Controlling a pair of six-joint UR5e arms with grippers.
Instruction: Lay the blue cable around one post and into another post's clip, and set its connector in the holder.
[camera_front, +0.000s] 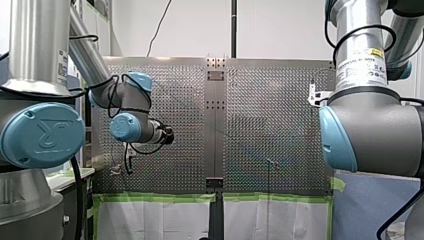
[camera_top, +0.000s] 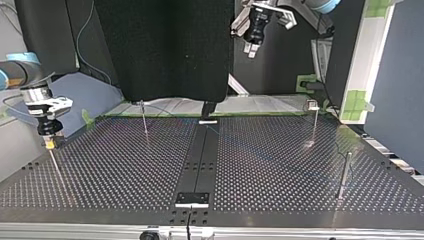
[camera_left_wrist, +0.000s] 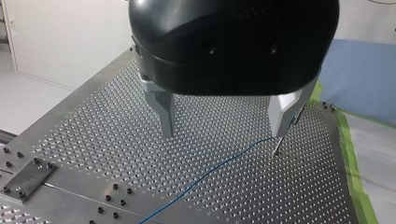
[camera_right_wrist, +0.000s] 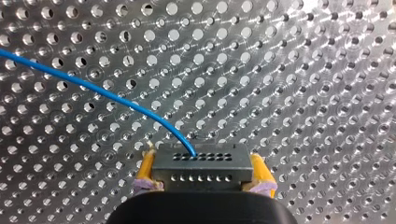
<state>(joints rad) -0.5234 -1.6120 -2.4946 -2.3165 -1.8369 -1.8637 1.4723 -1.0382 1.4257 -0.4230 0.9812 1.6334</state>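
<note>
While my right end effector (camera_right_wrist: 201, 171) is clenching a small dark connector block (camera_right_wrist: 200, 162), my left end effector (camera_left_wrist: 222, 128) is hanging wide open above the silver metal counter full of holes (camera_right_wrist: 303, 70).
The yellow pads (camera_right_wrist: 145, 169) are pressing on both sides of the connector block, and the thin blue cable (camera_right_wrist: 93, 91) is coming out of it and curving away over the counter. In the top view my right end effector is hanging low near the counter's left edge. In the left wrist view the blue cable is lying on the counter and running up to a thin metal post (camera_left_wrist: 276, 148) ahead of one finger (camera_left_wrist: 285, 109).
</note>
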